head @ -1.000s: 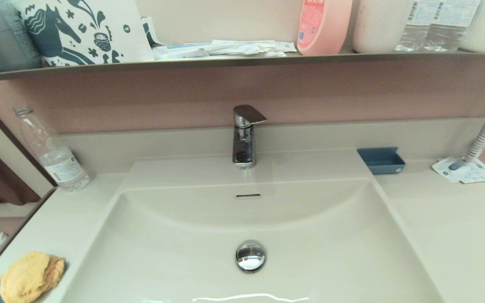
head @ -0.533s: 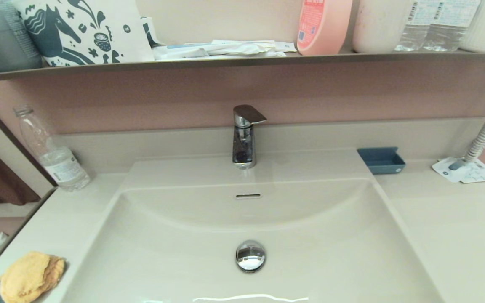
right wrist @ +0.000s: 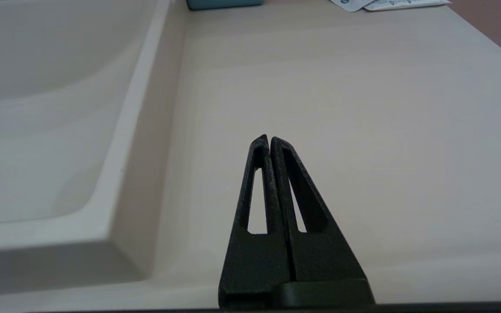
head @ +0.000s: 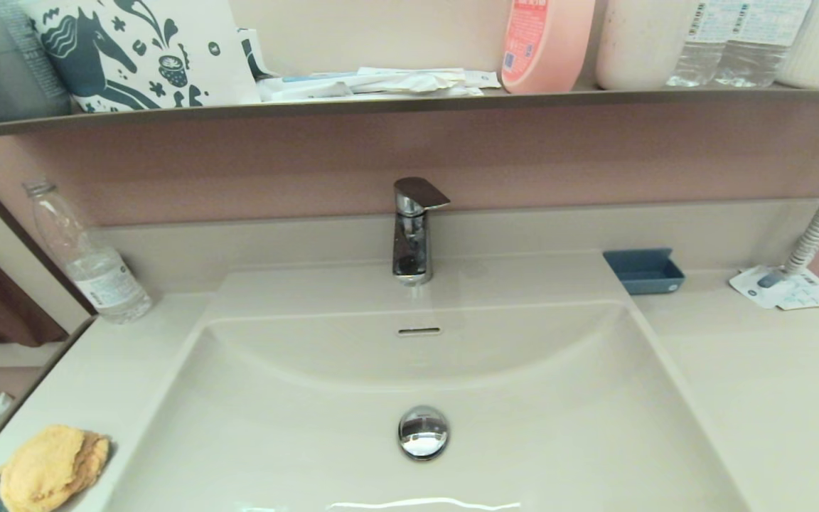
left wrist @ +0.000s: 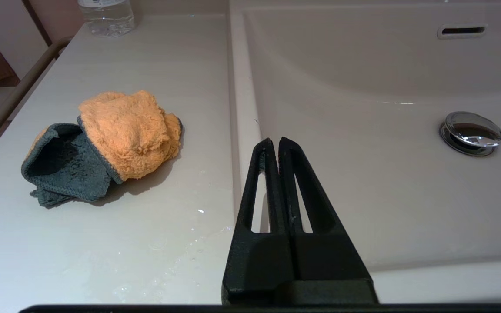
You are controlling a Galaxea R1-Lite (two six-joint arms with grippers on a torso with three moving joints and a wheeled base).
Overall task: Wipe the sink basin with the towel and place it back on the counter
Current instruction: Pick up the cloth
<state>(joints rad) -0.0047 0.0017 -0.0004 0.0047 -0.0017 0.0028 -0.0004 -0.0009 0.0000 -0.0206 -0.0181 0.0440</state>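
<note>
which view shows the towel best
The left wrist view: the whole towel lies bunched on the counter, orange over a grey underside. The head view catches it only at the lower-left corner. The right wrist view misses it.

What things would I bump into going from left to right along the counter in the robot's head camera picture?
Towel → water bottle → faucet → blue tray → paper leaflet.

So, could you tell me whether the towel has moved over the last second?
No. The towel lies at the same spot on the counter, left of the sink basin.
</note>
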